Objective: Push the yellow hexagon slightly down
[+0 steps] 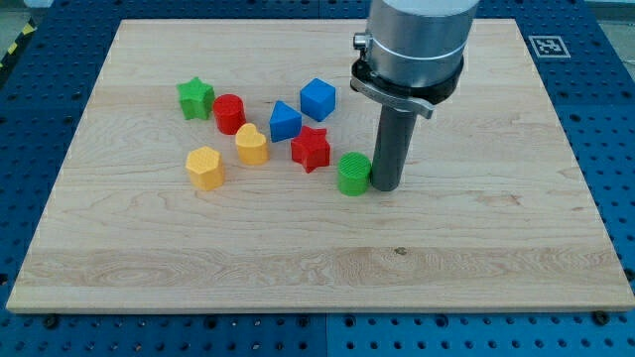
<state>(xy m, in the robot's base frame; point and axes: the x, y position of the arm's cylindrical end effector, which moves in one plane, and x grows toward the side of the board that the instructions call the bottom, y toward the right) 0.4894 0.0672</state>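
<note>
Pale wooden board (476, 248) on a blue perforated bench — that is the whole stage. On it, left of centre, sits the yellow hexagon (205, 167), the block nearest the board's bottom-left corner, with bare wood between it and the bottom edge. Just beside it toward the view's right is a yellow heart-like block (252, 144), close but apart. Above these, toward the top-left corner, stand a green star (195, 98) and a red cylinder (230, 113), near each other. Further right come a blue block of roughly triangular shape (285, 121), a blue cube (317, 99) and a red star (311, 149).

My tip (385, 187) is well apart from the hexagon, near the board's middle, touching or just beside the right flank of a green cylinder (353, 174). There is no claw here to spread or pinch — only the rod.

Judging the risk: a straight run to the hexagon would plough the green cylinder and red star. Coming in above the hexagon is tight too, since the heart and red cylinder crowd that side, and an off-centre contact would send the hexagon sideways rather than down.
</note>
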